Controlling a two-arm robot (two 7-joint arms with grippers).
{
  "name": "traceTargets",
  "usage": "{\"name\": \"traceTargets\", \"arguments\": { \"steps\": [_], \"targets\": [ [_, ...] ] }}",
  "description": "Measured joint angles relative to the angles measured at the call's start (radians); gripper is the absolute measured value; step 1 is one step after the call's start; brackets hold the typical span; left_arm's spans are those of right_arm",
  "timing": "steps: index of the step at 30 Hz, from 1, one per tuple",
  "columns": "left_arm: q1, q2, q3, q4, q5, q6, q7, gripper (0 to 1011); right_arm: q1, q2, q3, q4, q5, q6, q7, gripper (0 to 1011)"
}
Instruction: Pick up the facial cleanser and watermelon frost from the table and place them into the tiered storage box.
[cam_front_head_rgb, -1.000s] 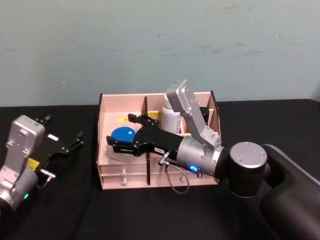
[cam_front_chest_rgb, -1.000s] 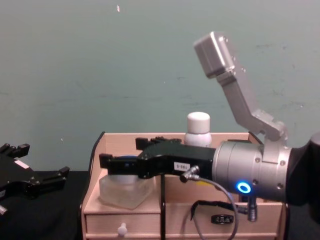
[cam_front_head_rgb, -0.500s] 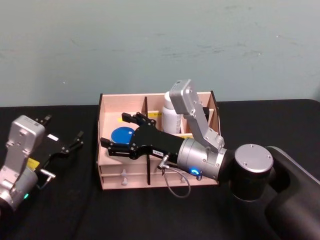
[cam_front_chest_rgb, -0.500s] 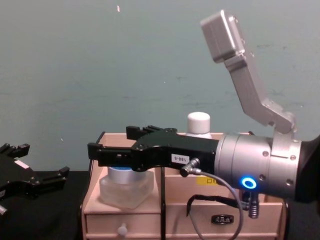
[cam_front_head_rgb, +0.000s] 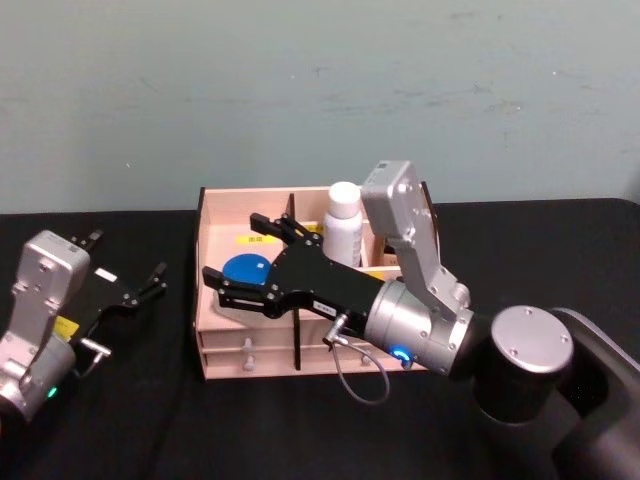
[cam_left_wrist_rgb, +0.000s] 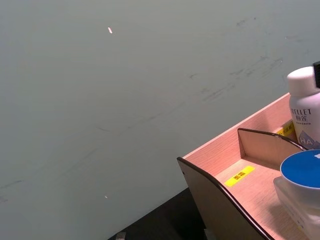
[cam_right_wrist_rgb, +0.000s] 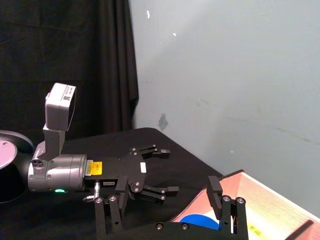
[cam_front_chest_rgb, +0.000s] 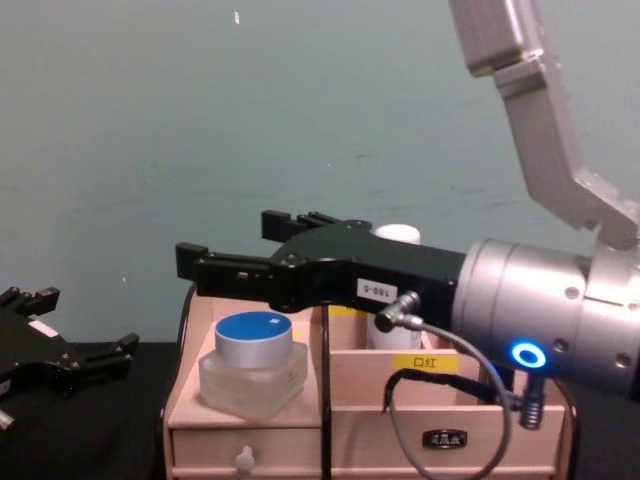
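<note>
Hovering above the storage box (cam_front_head_rgb: 310, 300), the right gripper (cam_front_head_rgb: 245, 255) has its fingers spread wide and grips nothing, so the release looks done. Just under it, toward seven o'clock, the blue-lidded jar (cam_front_chest_rgb: 253, 362) sits upright on the box's left shelf, clear of the fingers. A white bottle (cam_front_head_rgb: 343, 225) stands at two o'clock from the jar, in the next compartment behind the divider. Parked at nine o'clock above the black table (cam_front_head_rgb: 150, 420), the left gripper (cam_front_head_rgb: 125, 272) is open and empty, apparently idle.
</note>
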Motion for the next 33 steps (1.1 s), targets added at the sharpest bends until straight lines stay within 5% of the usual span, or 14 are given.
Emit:
{"name": "traceTargets", "arguments": {
  "steps": [9,22,33],
  "targets": [
    [0.000,0.000,0.000,0.000,0.000,0.000,0.000,1010,-0.088,0.035,0.052,-0.088,-0.033,-0.040,-0.078,1002],
    [0.000,0.000,0.000,0.000,0.000,0.000,0.000,1010,-0.288,0.080,0.222,-0.194,-0.077,-0.149,-0.241,1003],
    [0.000,0.000,0.000,0.000,0.000,0.000,0.000,1010,-0.400,0.066,0.331,-0.213,-0.122,-0.204,-0.356,1003]
  ]
}}
